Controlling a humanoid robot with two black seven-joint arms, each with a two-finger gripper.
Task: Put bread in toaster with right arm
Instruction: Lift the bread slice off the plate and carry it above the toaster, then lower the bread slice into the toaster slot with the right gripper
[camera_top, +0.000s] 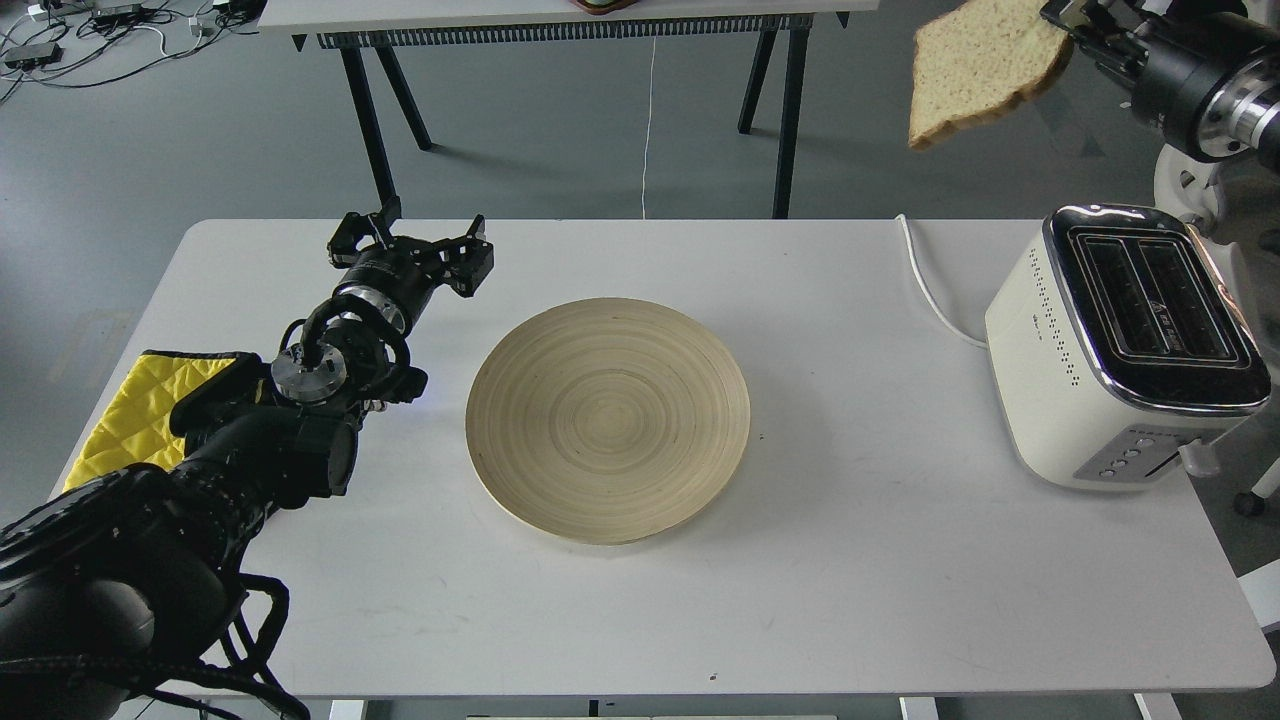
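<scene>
While our right gripper (1075, 25) pinches bread (985, 70) by its right edge at upper right of frame, slice hangs tilted in air, well above toaster (1120, 345). Toaster sits at right edge of white table (850, 560), both slots bare. Our left gripper (425, 250) hovers spread wide, holding nothing, upper left of wooden plate (608, 420). Yellow cloth (130, 410) lies at left edge, under our left arm.

At upper right, the right claw (1072, 22) grips the bread (978, 70) by one edge, high above the toaster (1040, 350) at the worktop's (850, 560) right side. A wooden plate (608, 420) sits centre; the left claw (420, 238) hovers spread at left.
</scene>
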